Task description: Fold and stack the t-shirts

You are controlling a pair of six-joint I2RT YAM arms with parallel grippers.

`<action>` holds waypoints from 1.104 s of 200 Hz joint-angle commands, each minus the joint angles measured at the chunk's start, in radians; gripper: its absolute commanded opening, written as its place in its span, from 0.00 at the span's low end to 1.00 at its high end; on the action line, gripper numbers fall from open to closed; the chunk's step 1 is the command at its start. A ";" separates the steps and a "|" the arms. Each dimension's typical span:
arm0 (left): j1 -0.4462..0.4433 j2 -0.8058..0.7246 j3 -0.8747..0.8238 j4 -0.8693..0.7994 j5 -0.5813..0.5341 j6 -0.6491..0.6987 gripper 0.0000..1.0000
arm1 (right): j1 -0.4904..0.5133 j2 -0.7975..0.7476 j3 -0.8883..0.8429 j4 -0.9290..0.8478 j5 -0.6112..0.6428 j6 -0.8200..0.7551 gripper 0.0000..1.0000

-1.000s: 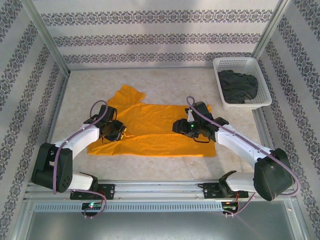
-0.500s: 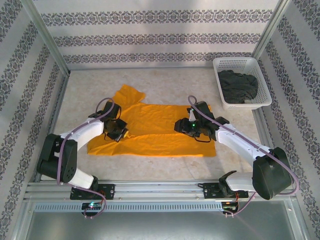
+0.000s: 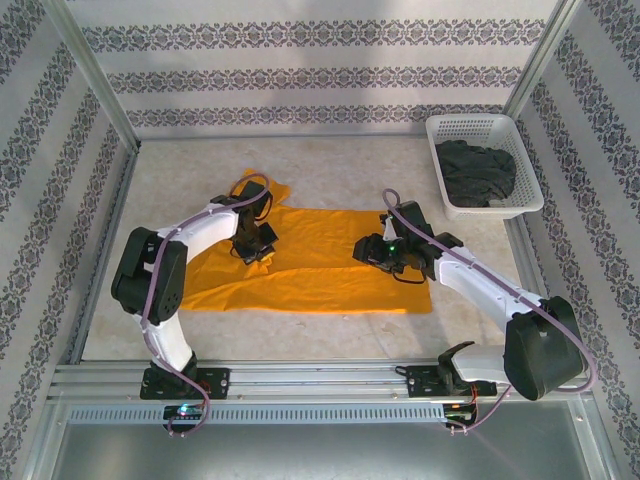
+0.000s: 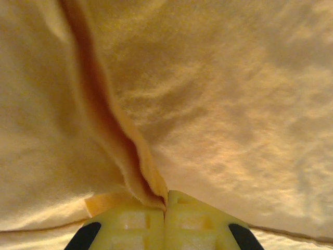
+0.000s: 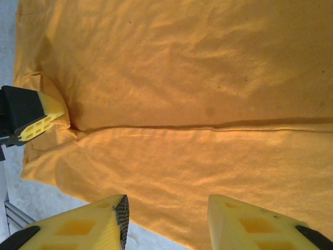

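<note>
The orange-yellow t-shirt (image 3: 320, 270) lies partly folded in the middle of the table. My left gripper (image 3: 256, 244) sits on its left part, shut on a raised ridge of the fabric (image 4: 119, 140) that runs up from the closed fingertips (image 4: 140, 216). My right gripper (image 3: 372, 252) hovers over the shirt's right part, open, with nothing but flat orange cloth (image 5: 171, 67) between its fingers (image 5: 112, 219). The left gripper's yellow finger (image 5: 41, 117) shows at the shirt's far end in the right wrist view. The dark grey t-shirt (image 3: 478, 172) lies crumpled in the basket.
The white lattice basket (image 3: 441, 126) stands at the back right corner. Patterned walls and metal posts close in the table on three sides. Bare tabletop (image 3: 330, 160) lies behind the orange shirt, and a narrow strip in front of it.
The left arm has swung away from me and to the right over the shirt, and its gripper has shut on the fabric. The right gripper has drifted slightly right.
</note>
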 commanded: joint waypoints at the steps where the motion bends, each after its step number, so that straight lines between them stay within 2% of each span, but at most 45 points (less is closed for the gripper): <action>1: -0.018 0.008 0.034 -0.051 -0.057 0.072 0.00 | -0.007 -0.023 -0.018 -0.009 -0.019 0.015 0.45; 140: -0.025 0.066 0.096 0.030 -0.096 0.025 0.00 | -0.008 -0.014 -0.024 -0.004 -0.032 0.022 0.45; 150: -0.025 0.069 0.094 0.042 -0.093 0.027 0.06 | -0.008 -0.014 -0.026 -0.005 -0.032 0.021 0.45; 166: -0.025 0.062 0.096 0.055 -0.093 0.032 0.31 | -0.008 -0.016 -0.030 -0.011 -0.028 0.020 0.45; 186: -0.023 0.017 0.100 0.024 -0.122 0.044 0.54 | -0.015 -0.032 -0.055 -0.023 -0.014 0.033 0.46; 199: -0.016 -0.046 0.076 -0.017 -0.150 0.047 0.56 | -0.029 -0.047 -0.084 -0.039 -0.006 0.051 0.45; 221: 0.022 -0.177 -0.043 -0.043 -0.164 0.040 0.46 | -0.068 -0.071 -0.138 -0.099 0.029 0.084 0.43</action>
